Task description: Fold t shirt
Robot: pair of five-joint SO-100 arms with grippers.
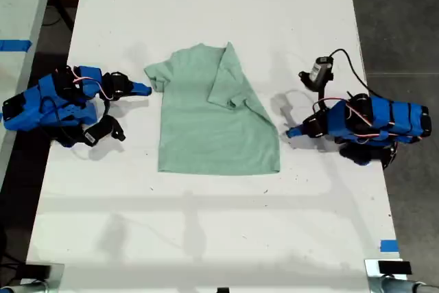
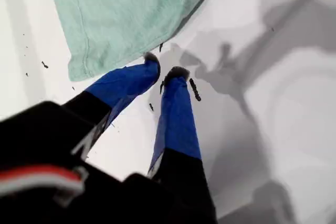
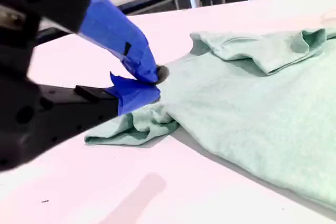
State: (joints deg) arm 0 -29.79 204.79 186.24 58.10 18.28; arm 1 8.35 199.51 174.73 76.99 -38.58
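One t shirt (image 1: 216, 125) sleeve just beside my second gripper (image 3: 152, 85) jaws.

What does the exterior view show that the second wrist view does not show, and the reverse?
Only the exterior view: my first gripper beside the t shirt on the exterior view's right, and the whole hem. Only the second wrist view: the bunched sleeve under the tips of my second gripper. Both: the t shirt, its folded-over sleeve, my second gripper, the white table.
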